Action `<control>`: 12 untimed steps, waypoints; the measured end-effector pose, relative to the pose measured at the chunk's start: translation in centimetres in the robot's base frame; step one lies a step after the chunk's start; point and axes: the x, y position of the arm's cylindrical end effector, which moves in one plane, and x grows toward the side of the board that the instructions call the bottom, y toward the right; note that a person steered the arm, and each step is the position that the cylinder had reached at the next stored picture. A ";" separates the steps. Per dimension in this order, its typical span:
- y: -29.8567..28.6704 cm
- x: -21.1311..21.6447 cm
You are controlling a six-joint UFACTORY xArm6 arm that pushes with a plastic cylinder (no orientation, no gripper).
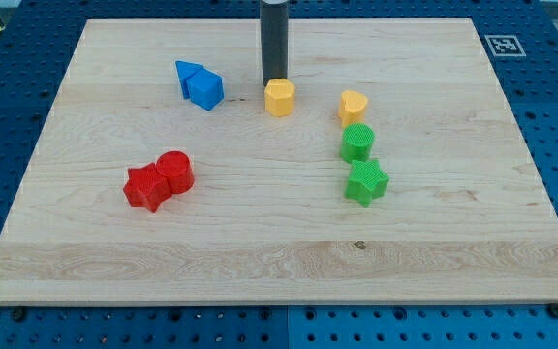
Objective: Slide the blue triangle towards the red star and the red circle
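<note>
My tip (276, 79) stands near the middle of the board's top edge, just behind the yellow hexagon (279, 98) and apparently touching it; it holds nothing. The blue triangle (191, 73), touching the blue cube (205, 90), lies to the view's left of my tip. The red star (145, 187) and red circle (175, 171) sit together toward the bottom-left corner, well apart from the triangle, so I judge the slide not yet begun.

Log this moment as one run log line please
my tip: behind yellow hexagon, touching | blue triangle: left of tip, untouched | red star, red circle: together, lower left
</note>
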 end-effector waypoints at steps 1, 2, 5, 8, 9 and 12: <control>0.0 0.1; 0.0 0.1; 0.0 1.3; -5.2 -2.5; -8.9 -2.5; -9.1 -0.3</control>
